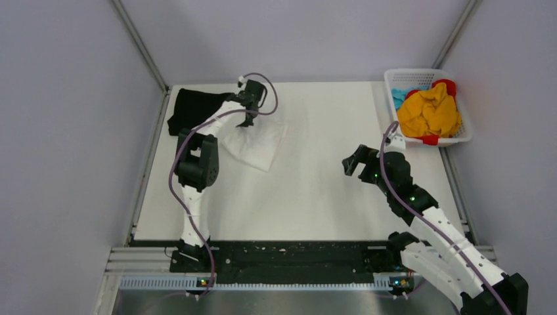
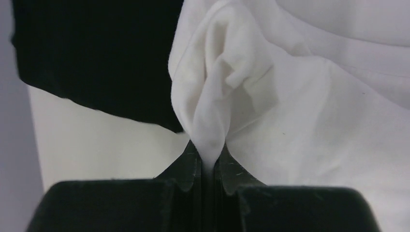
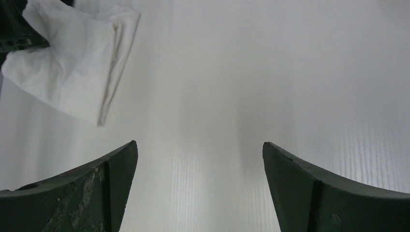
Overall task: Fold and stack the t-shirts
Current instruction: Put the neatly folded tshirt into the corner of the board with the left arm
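1. Top view:
   - The white tee (image 1: pixel 260 146) lies folded on the far-left part of the desk (image 1: pixel 315 190). Its long axis runs diagonally, from the far-left corner to the near right.
   - The black tee (image 1: pixel 192 109) lies in the far-left corner, just beside the white one, with its long axis roughly left to right. The arm covers the seam between them, so I cannot tell whether they touch.
   - The left end effector (image 1: pixel 248 123) is down on the white tee's far-left corner.
   - The right end effector (image 1: pixel 350 164) hovers over bare desk at centre right, well apart from both tees.
   - Only this view shows the basket (image 1: pixel 462 139) at the far-right edge, with yellow, blue and red cloth in it.
2. Left wrist:
   - This view shows the grip, which the top view cannot. The left end effector (image 2: pixel 207 159) is clenched on a bunched ridge of white tee (image 2: pixel 300 111), and that ridge points straight away from the jaws.
   - The black tee (image 2: pixel 96 53) is at upper left, and its hem crosses bare desk (image 2: pixel 96 145).
3. Right wrist:
   - The right end effector (image 3: pixel 199 145) is released, with its jaws wide apart and only desk (image 3: pixel 266 72) between them.
   - The white tee (image 3: pixel 72 58) is far off at upper left, with its folded edge facing this camera.
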Available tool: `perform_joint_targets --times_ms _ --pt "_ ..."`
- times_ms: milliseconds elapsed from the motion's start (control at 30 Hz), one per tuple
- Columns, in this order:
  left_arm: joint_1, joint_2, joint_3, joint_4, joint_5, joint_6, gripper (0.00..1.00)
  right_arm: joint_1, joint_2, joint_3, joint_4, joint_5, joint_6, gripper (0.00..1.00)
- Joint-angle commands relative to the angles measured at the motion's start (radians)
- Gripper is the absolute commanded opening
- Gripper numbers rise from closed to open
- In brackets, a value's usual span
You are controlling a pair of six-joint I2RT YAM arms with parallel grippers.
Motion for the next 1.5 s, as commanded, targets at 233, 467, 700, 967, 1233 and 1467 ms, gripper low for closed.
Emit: perform_joint_targets --times_ms 233,467,700,967,1233,1467 --pt "0.121 -0.088 0.145 0.230 -0.116 0.409 0.00 -0.005 -0.027 0.001 -0.015 0.089 -0.020 0.99" --pt "0.133 -0.087 0.243 0.218 -0.119 0.515 0.00 -0.006 -0.043 -0.005 -0.016 0.113 -0.023 0.99" --pt "0.138 -0.117 0.273 0.234 -0.118 0.578 0.00 -0.006 -0.070 -0.005 -0.027 0.115 -0.022 0.99" --pt "0.139 -0.170 0.301 0.216 -0.088 0.553 0.00 -0.005 -0.087 -0.008 -0.028 0.125 -0.019 0.99" --pt "0.149 -0.193 0.303 0.221 -0.054 0.531 0.00 -0.006 -0.115 -0.012 -0.033 0.137 -0.020 0.99" --pt "0.205 -0.131 0.253 0.247 -0.025 0.510 0.00 -0.004 -0.134 -0.021 -0.047 0.213 -0.011 0.99"
